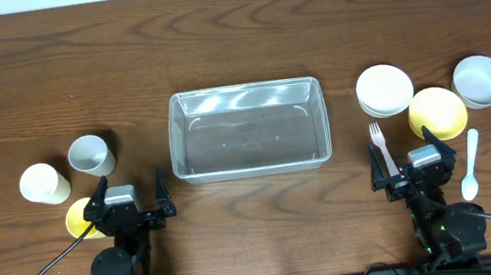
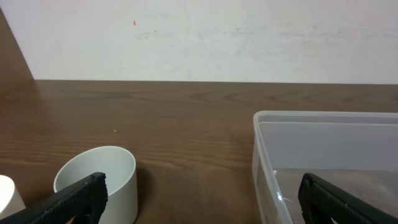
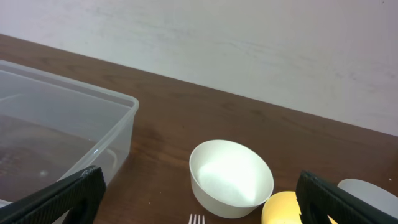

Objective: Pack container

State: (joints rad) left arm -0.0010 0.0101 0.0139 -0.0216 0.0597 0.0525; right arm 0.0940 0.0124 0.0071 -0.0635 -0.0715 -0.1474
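Sitting at the near edge of the wooden table, both arms hold nothing.
Left gripper and right gripper have jaws spread wide; the clear container lies mid-table, a grey cup and cream cup to its left, a white fork and yellow bowl to its right.

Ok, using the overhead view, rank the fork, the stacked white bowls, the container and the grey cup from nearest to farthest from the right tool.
1. fork: right beside the right tool, on its left.
2. stacked white bowls: just beyond the fork, farther up the table.
3. container: off to the left, mid-table.
4. grey cup: far over on the left side.
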